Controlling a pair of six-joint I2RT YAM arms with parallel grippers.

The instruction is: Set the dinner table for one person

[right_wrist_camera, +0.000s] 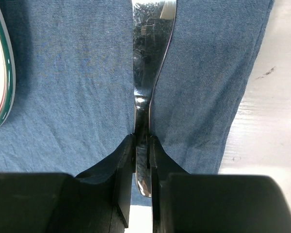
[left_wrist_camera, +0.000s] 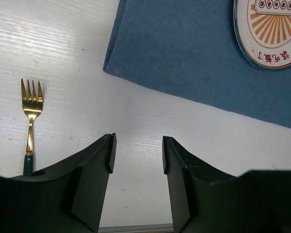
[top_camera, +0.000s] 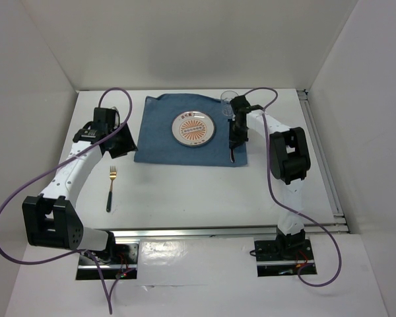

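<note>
Spreading across nearly the whole top view, the counter [top_camera: 185, 191] is a large, flat, plain white rectangle with walls on three sides and a metal rail along its near edge, where both arms are bolted. A blue cloth [top_camera: 158, 132] lies on its far middle, carrying a round plate [top_camera: 193, 129] with an orange sunburst pattern and a green rim. The right end effector [right_wrist_camera: 141, 141] is clenched on a shiny knife [right_wrist_camera: 148, 48], whose blade lies along the cloth's right part, beside the plate (whether the blade touches the cloth is hard to tell). A clear glass [top_camera: 228, 99] stands near the cloth's far right corner. The left end effector [left_wrist_camera: 138, 145] is released, jaws apart over bare counter near the cloth's left corner. A gold fork [top_camera: 111, 185] with a dark handle lies on the counter, left of the cloth.
</note>
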